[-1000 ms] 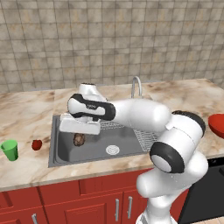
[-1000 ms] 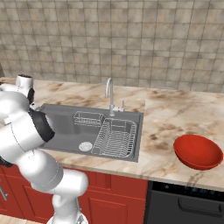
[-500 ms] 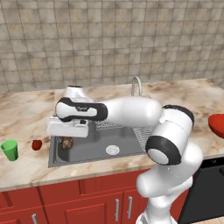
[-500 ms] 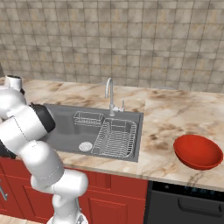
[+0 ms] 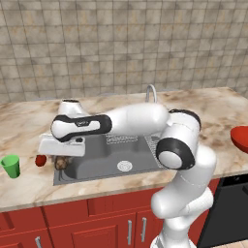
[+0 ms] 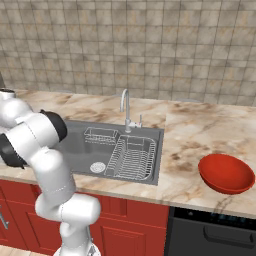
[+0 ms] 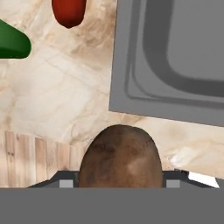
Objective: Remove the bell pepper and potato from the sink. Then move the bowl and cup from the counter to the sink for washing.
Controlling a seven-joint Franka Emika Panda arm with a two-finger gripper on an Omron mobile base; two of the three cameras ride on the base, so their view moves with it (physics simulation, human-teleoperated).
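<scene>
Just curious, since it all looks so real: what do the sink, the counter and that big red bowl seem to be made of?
The sink looks like brushed steel: flat matte grey. The counter looks like polished marble or similar stone, beige with brown veins. The bowl could be glazed ceramic or plastic; its even glossy red leaves that open.

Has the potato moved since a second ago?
Yes. The hand has carried the potato left, from over the sink basin to its left rim.

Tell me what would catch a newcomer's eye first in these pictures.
The white arm stretched left across the sink, its gripper shut on the brown potato at the basin's left edge. Just beyond, the bell pepper and green cup sit on the counter. Far right, the red bowl rests on the marble counter.
</scene>
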